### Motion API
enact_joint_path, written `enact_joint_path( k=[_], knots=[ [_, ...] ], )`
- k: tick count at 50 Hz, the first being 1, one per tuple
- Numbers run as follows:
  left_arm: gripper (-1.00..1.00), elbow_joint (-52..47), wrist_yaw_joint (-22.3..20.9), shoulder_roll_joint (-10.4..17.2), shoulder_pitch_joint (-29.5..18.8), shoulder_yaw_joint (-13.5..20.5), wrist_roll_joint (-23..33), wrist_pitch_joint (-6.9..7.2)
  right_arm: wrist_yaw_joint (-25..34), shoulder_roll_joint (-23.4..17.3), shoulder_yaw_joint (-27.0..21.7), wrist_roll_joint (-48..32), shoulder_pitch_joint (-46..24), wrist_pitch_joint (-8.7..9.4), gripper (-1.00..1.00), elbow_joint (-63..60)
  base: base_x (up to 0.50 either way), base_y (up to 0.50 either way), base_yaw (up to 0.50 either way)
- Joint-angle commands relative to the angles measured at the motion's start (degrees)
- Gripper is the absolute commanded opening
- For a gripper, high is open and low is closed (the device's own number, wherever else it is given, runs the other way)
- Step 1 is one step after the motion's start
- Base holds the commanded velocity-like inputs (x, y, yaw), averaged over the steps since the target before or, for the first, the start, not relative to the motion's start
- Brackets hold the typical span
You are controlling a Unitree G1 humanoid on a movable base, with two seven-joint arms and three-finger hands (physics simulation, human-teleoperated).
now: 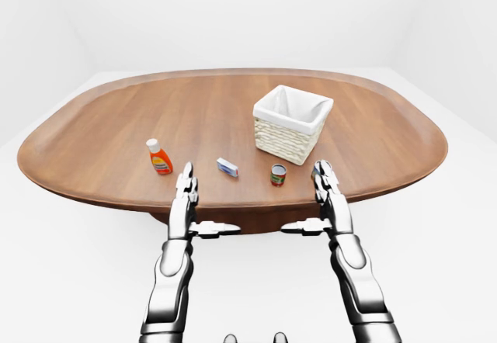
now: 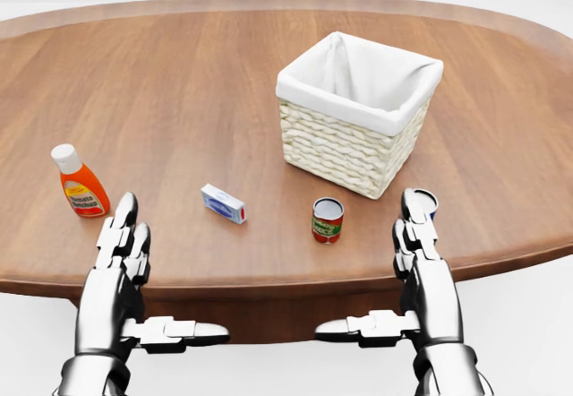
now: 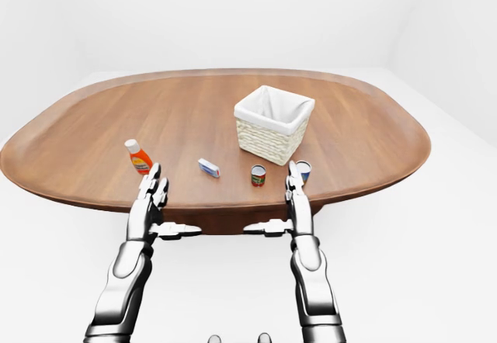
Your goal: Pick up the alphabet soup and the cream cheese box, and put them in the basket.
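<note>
Both hands open, empty — left hand (image 2: 125,244), right hand (image 2: 419,235) at table (image 2: 224,82) near edge. Best reach right for alphabet soup (image 2: 328,219) — grip mid-can, lift straight, clear basket (image 2: 345,150) rim.

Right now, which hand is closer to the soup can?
Right. The right hand stands just in front of the soup can in the head view; the left hand is far left, beyond the small box.

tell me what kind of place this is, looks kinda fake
Probably a simulated test room, not a real home: blank white walls and floor, with one big oval wooden table. On it sit only a few props: a lined wicker basket, two cans, a small box and an orange bottle.
</note>
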Motion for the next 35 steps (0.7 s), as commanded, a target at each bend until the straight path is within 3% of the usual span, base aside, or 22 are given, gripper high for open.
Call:
enact_joint_path(
  k=[1, 5, 9, 17, 22, 27, 28, 29, 35],
  knots=[
    [1.00, -1.30, -2.36, 0.61, 0.55, 1.39, -1.77, -1.70, 1.34, -0.65, -0.91, -0.38, -0.06, -0.81, 1.00, 0.71, 0.00, 0.00, 0.00],
    [1.00, -1.76, -2.28, 0.59, 0.61, 1.29, -1.63, -1.34, 1.46, -0.62, -0.80, -0.52, -0.04, -0.82, 1.00, 0.64, 0.00, 0.00, 0.00],
    [1.00, -0.63, -2.32, 0.63, 0.41, 1.35, -1.46, -2.36, 1.81, -0.59, -0.60, -0.71, 0.13, -0.87, 1.00, 0.60, 0.00, 0.00, 0.00],
    [1.00, -1.33, -2.14, 0.54, 0.75, 1.20, -1.28, -2.10, 2.12, -0.56, -0.45, -0.87, 0.21, -1.08, 1.00, 0.74, 0.00, 0.00, 0.00],
    [1.00, -2.17, -2.43, 0.47, 1.02, 1.57, -2.36, -2.14, 2.21, -0.59, -0.53, -1.01, -0.05, -1.70, 1.00, 1.65, 0.00, -0.35, 0.00],
    [1.00, -1.85, -1.97, 0.51, 0.74, 1.55, -2.26, -2.11, 2.14, -0.52, -0.34, -1.36, 0.13, -1.16, 1.00, 0.85, 0.00, -0.38, 0.00],
    [1.00, -0.84, -2.08, 0.58, 0.43, 1.63, -2.24, -2.82, 2.13, -0.54, -0.37, -1.39, 0.10, -1.32, 1.00, 1.05, 0.00, -0.38, 0.00],
    [1.00, -1.45, -1.95, 0.57, 0.62, 1.46, -2.00, -2.34, 2.11, -0.53, -0.36, -1.43, 0.02, -1.27, 1.00, 1.06, 0.00, -0.37, 0.00],
    [1.00, -1.09, -1.30, 0.61, 0.43, 1.63, -1.58, -2.68, 2.14, -0.52, -0.26, -1.57, 0.00, -1.29, 1.00, 1.15, 0.00, -0.29, 0.00]
  ],
)
